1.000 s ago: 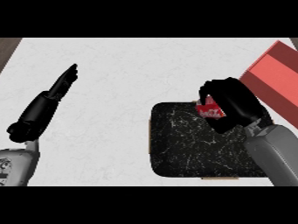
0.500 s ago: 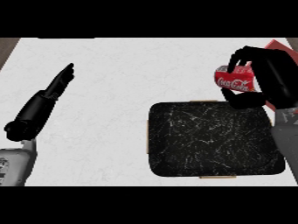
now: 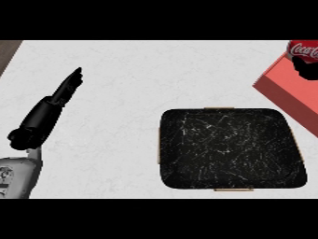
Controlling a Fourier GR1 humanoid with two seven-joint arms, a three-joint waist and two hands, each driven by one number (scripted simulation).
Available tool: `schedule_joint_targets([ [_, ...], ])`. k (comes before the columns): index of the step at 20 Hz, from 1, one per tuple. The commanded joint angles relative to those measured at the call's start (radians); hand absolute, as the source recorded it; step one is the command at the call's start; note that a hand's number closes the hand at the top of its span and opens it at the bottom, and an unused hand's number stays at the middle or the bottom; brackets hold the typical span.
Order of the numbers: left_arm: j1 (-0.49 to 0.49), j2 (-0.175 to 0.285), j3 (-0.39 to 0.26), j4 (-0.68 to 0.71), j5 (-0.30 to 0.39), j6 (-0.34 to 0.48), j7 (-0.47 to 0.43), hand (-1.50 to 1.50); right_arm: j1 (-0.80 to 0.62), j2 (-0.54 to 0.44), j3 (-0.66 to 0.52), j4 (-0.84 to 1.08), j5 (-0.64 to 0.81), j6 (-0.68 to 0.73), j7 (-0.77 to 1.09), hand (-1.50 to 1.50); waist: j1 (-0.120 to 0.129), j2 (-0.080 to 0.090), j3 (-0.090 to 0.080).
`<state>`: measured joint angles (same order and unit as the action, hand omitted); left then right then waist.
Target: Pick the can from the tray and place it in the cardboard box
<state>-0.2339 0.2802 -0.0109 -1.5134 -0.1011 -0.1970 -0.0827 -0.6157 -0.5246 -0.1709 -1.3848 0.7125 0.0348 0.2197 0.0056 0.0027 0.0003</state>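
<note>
Carried from 3 to 2 o'clock since before: one can [image 3: 313,50], above one box [image 3: 293,95], clasped from below by right hand [image 3: 317,70], all three cut off at edge. One tray [image 3: 230,149] at 5 o'clock. Left hand [image 3: 63,89] at 9 o'clock, fingers straight, holding nothing.

One can [image 3: 311,50], one tray [image 3: 230,149], one cardboard box [image 3: 295,100], two robot hands: left [image 3: 54,105], right [image 3: 316,71].

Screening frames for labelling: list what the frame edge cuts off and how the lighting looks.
Head view: the right edge crops the Coca-Cola can, the right hand below it and the red box; head view lighting is even, no glare, black tray marbling readable.
</note>
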Motion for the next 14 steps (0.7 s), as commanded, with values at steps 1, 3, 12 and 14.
schedule_joint_targets([
  [1,-0.022,-0.003,0.018,0.026,0.004,-0.008,-0.010,0.00,-0.056,-0.071,-0.091,0.154,-0.014,-0.008,-0.042,1.50,0.002,0.001,0.000],
  [3,0.013,-0.042,-0.035,-0.088,-0.027,0.028,0.068,0.00,-0.040,-0.141,-0.087,0.226,0.034,-0.024,-0.122,1.50,0.009,-0.001,0.001],
  [12,0.003,-0.007,-0.002,-0.024,0.000,-0.032,0.005,0.00,-0.117,-0.263,-0.033,0.641,0.055,0.218,-0.260,1.50,0.025,0.009,0.001],
  [14,-0.006,-0.021,0.005,-0.012,0.002,-0.020,0.007,0.00,-0.165,-0.327,-0.042,0.738,0.057,0.268,-0.334,1.50,0.027,0.010,0.001],
])
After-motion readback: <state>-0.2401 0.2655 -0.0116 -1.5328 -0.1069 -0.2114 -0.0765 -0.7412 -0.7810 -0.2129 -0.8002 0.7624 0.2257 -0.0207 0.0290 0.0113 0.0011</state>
